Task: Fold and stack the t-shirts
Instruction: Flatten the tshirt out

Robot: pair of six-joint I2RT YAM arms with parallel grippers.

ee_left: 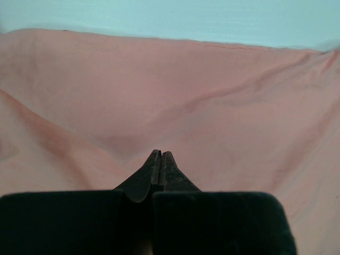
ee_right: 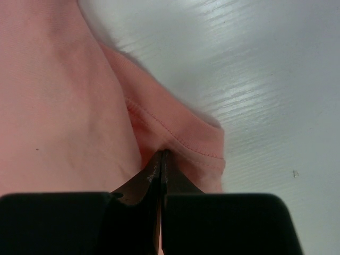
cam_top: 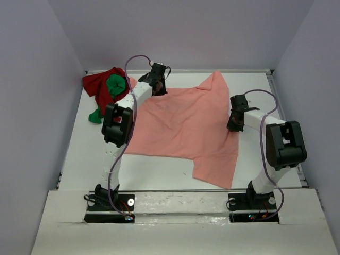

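The salmon-pink t-shirt (cam_top: 186, 127) across the middle of the table is plain, with matching stitching at its hem. At the far left corner, the dark red t-shirt (cam_top: 95, 82) and the bright green t-shirt (cam_top: 115, 85) are plain too. The table (cam_top: 85, 154) is white with a faint streaky grain. The left gripper (ee_left: 161, 155) and right gripper (ee_right: 162, 154) are black, the cables (cam_top: 127, 69) pale purple and the walls (cam_top: 186, 32) lavender.

The table (cam_top: 154, 171) is viewed from above and behind the arm bases, all of it taken in. Each wrist view is shot close along its gripper: the left gripper (ee_left: 161, 154) is pointed at the salmon-pink t-shirt (ee_left: 175, 95) (cloth nearly fills the frame), the right gripper (ee_right: 161, 153) at its hem and bare tabletop. The shirt is shared by all three views.
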